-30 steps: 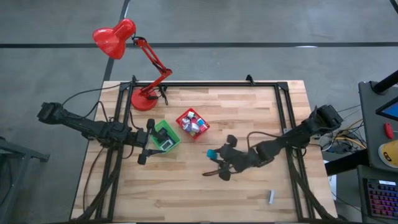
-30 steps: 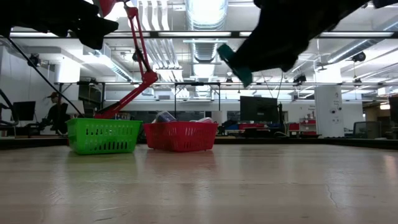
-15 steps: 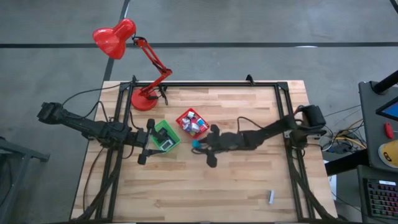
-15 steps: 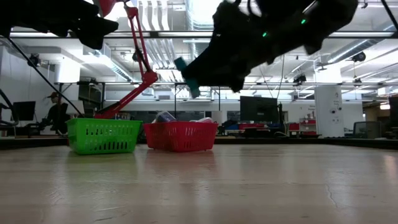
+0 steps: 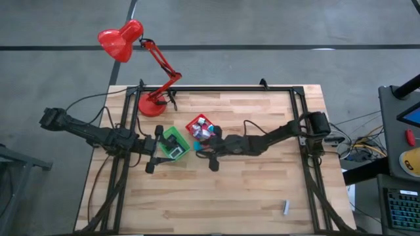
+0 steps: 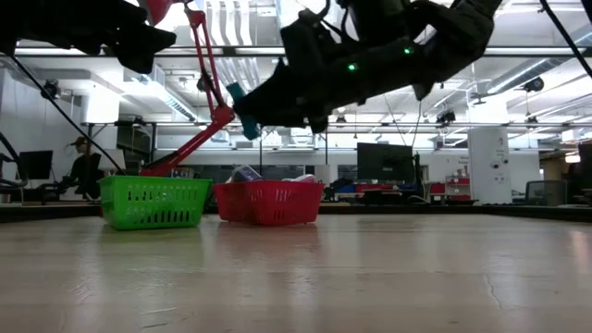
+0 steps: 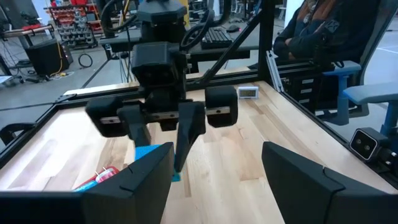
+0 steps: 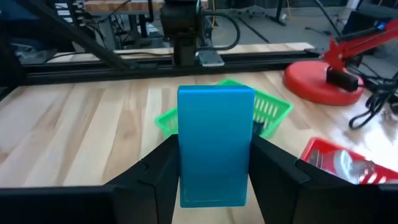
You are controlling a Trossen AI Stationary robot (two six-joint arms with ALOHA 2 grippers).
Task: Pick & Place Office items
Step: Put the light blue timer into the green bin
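Near mid-frame of the high view, my right claw [image 5: 199,150] grips a teal block [image 8: 215,146], airborne between the green bin [image 5: 174,143] and red bin [image 5: 194,124]. Red already holds items; one small digital clock waits lower right, and my left claw [image 5: 155,151] gapes by green.

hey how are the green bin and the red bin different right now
The green bin sits under the open left gripper; the red bin lies beside the right gripper, which holds a teal block. The red bin is heaped with small office items; the green bin shows only a dark and white piece inside. Both are small square slotted plastic bins standing upright on the wooden table.
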